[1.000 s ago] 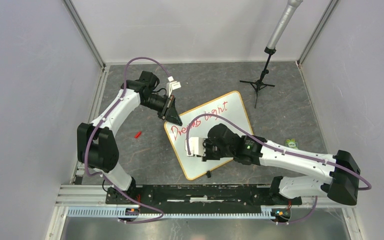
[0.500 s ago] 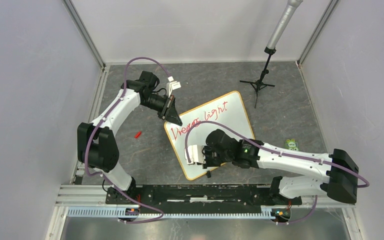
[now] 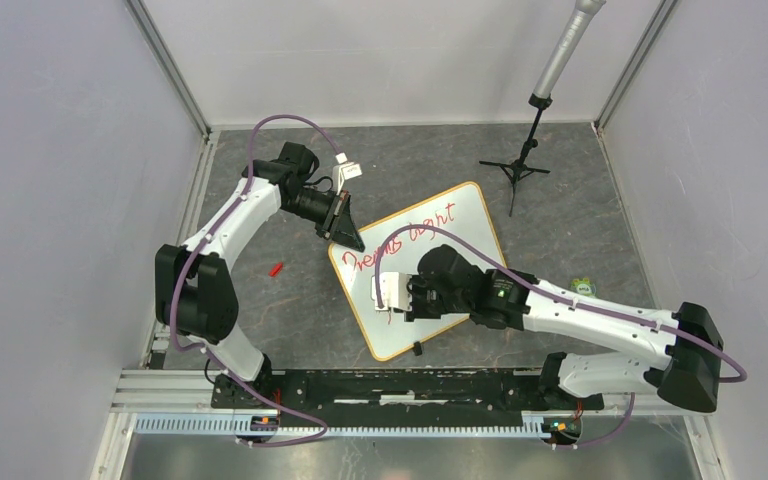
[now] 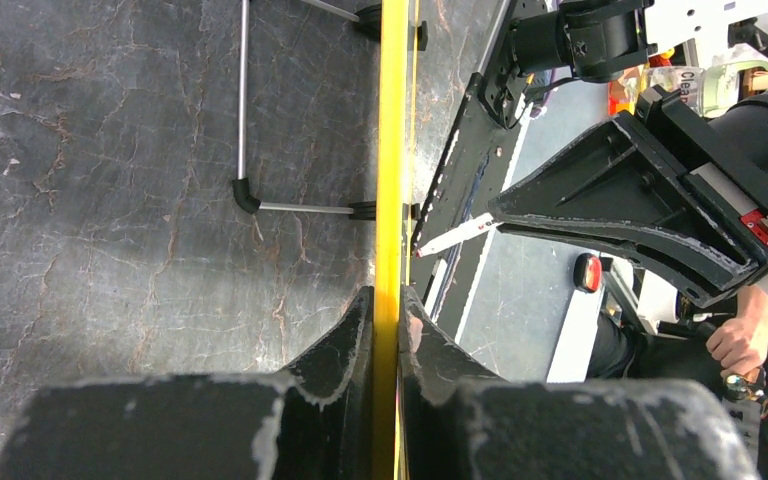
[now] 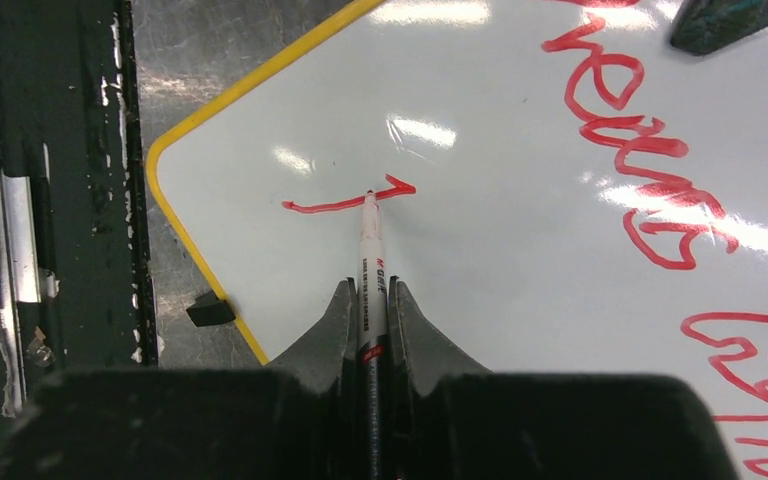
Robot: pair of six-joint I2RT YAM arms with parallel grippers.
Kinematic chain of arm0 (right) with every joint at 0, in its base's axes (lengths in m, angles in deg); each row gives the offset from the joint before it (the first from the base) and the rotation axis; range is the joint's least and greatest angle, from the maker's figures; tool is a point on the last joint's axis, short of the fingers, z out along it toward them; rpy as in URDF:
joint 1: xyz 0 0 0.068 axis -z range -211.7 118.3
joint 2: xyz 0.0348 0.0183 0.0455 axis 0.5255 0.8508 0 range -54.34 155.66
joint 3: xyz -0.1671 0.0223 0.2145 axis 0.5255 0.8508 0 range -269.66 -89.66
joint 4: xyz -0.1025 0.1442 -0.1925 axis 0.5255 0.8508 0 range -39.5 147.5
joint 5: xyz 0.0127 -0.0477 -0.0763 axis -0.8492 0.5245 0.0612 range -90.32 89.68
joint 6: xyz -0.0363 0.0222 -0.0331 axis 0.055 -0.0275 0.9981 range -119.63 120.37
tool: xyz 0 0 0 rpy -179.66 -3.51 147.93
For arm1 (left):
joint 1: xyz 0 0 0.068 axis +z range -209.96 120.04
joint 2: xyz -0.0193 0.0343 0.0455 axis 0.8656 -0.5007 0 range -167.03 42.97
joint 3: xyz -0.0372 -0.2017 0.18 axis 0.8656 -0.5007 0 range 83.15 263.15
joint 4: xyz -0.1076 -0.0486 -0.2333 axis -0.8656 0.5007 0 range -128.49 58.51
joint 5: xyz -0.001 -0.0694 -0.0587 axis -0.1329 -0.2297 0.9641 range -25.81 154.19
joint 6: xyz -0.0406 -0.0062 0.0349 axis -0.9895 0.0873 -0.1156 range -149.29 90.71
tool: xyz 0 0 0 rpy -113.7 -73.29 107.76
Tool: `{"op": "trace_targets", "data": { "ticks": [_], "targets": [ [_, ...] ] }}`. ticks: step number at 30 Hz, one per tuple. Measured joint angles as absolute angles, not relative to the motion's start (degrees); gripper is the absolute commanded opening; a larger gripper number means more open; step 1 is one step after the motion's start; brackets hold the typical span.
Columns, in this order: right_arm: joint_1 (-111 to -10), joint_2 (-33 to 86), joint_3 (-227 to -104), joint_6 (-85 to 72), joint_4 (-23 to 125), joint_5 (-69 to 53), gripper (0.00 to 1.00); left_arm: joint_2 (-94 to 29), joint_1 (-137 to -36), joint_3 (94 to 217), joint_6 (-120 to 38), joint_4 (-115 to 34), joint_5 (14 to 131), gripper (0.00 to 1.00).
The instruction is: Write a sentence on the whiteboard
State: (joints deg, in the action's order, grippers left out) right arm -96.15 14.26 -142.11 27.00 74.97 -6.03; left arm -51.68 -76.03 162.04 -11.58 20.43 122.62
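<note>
The whiteboard (image 3: 468, 238) lies tilted on the dark table, with a yellow rim (image 4: 393, 150). My left gripper (image 3: 346, 236) is shut on its far-left edge, and the left wrist view shows the rim pinched between the jaws (image 4: 388, 295). My right gripper (image 3: 384, 298) hovers over the board's near-left part, shut on a white marker (image 5: 371, 255). The marker's tip touches a short red stroke (image 5: 330, 205). Of the sentence, the red words "Dreams" (image 5: 650, 150) and "light" (image 5: 750, 360) show above that stroke.
A red marker cap (image 3: 277, 269) lies on the table left of the board. A microphone tripod (image 3: 525, 165) stands at the back right. A small green-and-white object (image 3: 583, 287) sits right of the board. A black clip (image 5: 208, 310) is on the board's near edge, beside the base rail (image 3: 390, 385).
My right gripper dipped toward the near edge with the marker, then came back up the board. The left arm and the board have not moved.
</note>
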Motion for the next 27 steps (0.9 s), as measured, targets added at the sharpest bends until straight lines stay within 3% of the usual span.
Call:
{"op": "trace_targets", "data": {
  "ticks": [27],
  "targets": [
    [-94.8, 14.6, -142.1, 27.2, 74.9, -2.6, 0.00, -51.8, -75.9, 162.0, -11.6, 20.5, 122.8, 0.02]
  ]
}}
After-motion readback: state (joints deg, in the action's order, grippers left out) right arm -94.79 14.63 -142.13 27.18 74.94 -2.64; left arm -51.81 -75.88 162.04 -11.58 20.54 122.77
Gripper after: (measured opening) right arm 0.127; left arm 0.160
